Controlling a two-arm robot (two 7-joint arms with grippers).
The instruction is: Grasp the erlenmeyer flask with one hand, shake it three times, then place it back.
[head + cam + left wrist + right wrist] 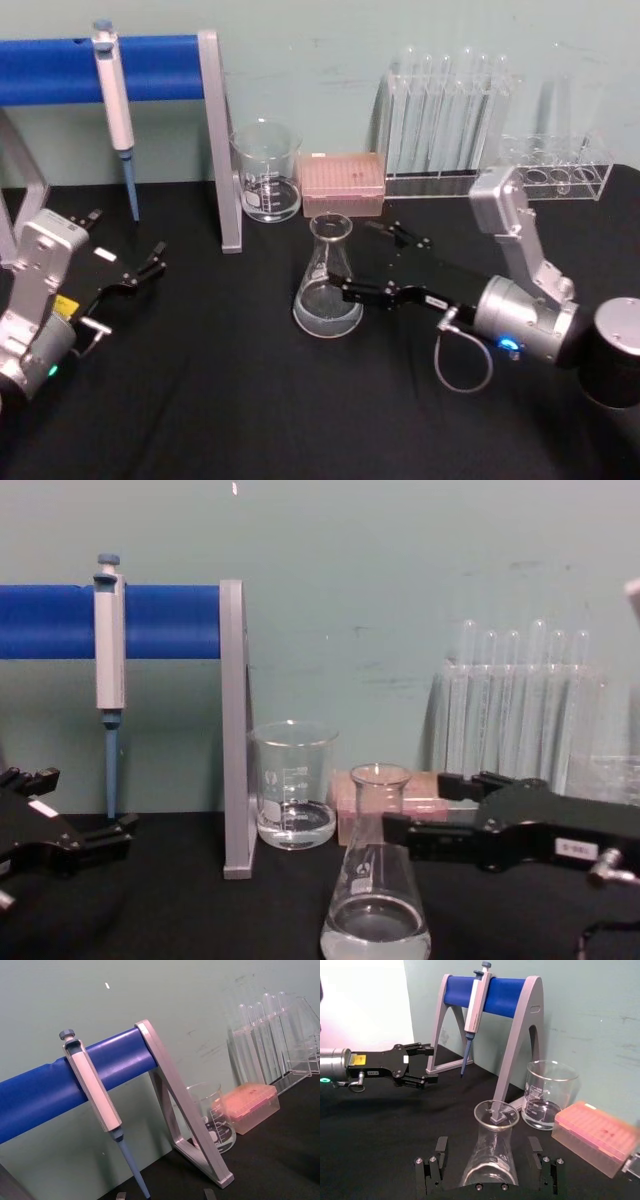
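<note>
**Kid:** Head view first! Where is the erlenmeyer flask?

**Helper:** It stands up straight on the black table, near the middle, in front of the beaker and the pink tip box.

**Kid:** What is the right gripper doing?

**Helper:** It reaches in from the right side, low and flat. Its two long jaws are spread apart, one on each side of the flask's narrow upper part. In the right wrist view the glass sits between the fingers, with a gap on both sides. So it is not holding anything yet.

**Kid:** Why does it come in from the side?

**Helper:** I think a side grab keeps the flask upright, so the little bit of water inside will not spill when it gets shaken.

**Kid:** And the left gripper?

**Helper:** It waits far off on the left, near the blue stand with the pipette. Its fingers are spread wide and hold nothing. It stays out of the way, I guess.

**Kid:** What comes next?

**Helper:** Probably the jaws squeeze shut on the glass. No shaking can start before that.
</note>
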